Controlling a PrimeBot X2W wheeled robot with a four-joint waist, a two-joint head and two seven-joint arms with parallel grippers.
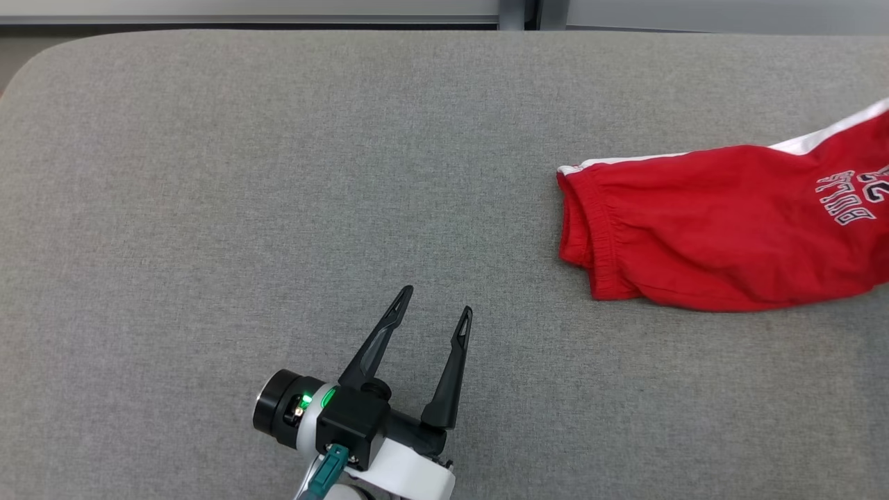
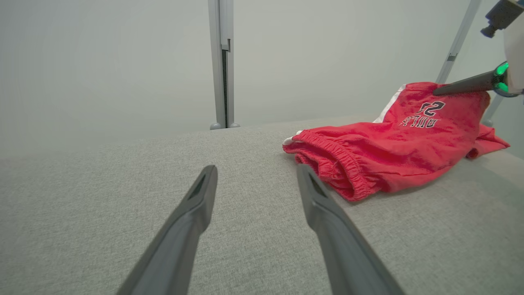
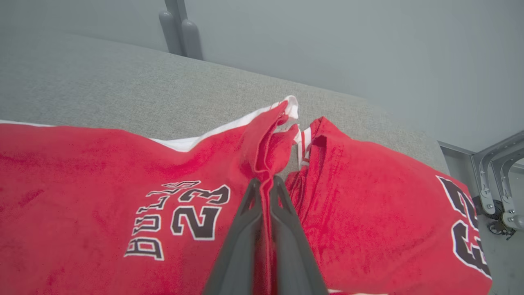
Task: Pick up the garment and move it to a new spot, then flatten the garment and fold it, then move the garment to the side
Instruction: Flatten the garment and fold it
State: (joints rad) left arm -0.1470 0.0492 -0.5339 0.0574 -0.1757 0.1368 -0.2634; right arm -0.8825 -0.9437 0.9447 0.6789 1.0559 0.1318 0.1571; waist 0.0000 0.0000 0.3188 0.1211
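A grey fabric-covered table [image 1: 278, 173] takes up most of the head view. The garment [image 1: 722, 229], a pair of red shorts with a white side stripe and the lettering "BULLS 23", lies at the middle right of that view and runs off the right edge. Its gathered waistband [image 1: 580, 222] is the end nearest the centre of the frame.

The left gripper [image 1: 436, 302] sits at the lower centre of the head view, its jaws wide apart with nothing between them. It is over bare table, well apart from the garment. In the left wrist view its two fingers [image 2: 192, 213] rise from the bottom edge and point toward the waistband, with the shorts in the upper right of the frame.

In the right wrist view the right gripper [image 3: 267, 182] comes up from the bottom centre with its jaws pressed together on a raised ridge of red cloth between the two legs of the shorts. The left wrist view shows one of its dark fingers [image 2: 462, 87] at the upper right, touching the top of the garment, which is lifted there. A grey upright post [image 2: 221, 61] stands behind the table against a pale wall.
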